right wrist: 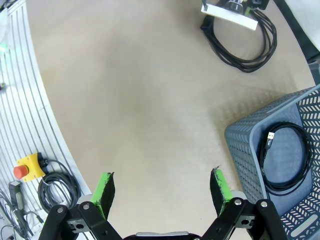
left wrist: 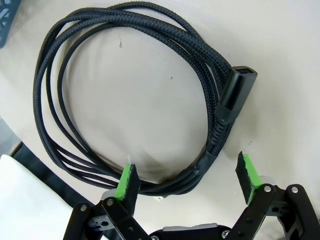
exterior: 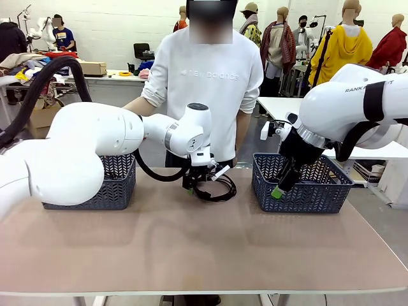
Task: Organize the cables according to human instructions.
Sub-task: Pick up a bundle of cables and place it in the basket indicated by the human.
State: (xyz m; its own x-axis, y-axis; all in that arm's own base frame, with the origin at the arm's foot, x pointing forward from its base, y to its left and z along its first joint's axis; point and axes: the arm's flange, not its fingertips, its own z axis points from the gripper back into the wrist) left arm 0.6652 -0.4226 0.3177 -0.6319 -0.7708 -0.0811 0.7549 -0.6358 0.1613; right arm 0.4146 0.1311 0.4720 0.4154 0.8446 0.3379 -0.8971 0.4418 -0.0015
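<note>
A coiled black cable (exterior: 220, 189) lies on the table at the far middle, in front of the human (exterior: 210, 89) in a white sweatshirt. My left gripper (exterior: 190, 185) hangs low over it. In the left wrist view the braided cable (left wrist: 60, 65) with its chunky plug (left wrist: 239, 90) sits just beyond the open left gripper (left wrist: 187, 175), whose green pads (left wrist: 127, 181) straddle the coil's near strands without touching them. My right gripper (exterior: 278, 190) is open above the table beside the right basket (exterior: 306, 192). Another coiled cable (right wrist: 285, 155) lies inside that basket (right wrist: 240, 131), off to one side of the right gripper (right wrist: 162, 190).
A second grey-blue basket (exterior: 118, 188) stands at the far left, partly behind my left arm. In the right wrist view a yellow box with a red stop button (right wrist: 24, 169) and loose grey wires (right wrist: 60, 186) sit beyond the table's edge. The table's near half is bare.
</note>
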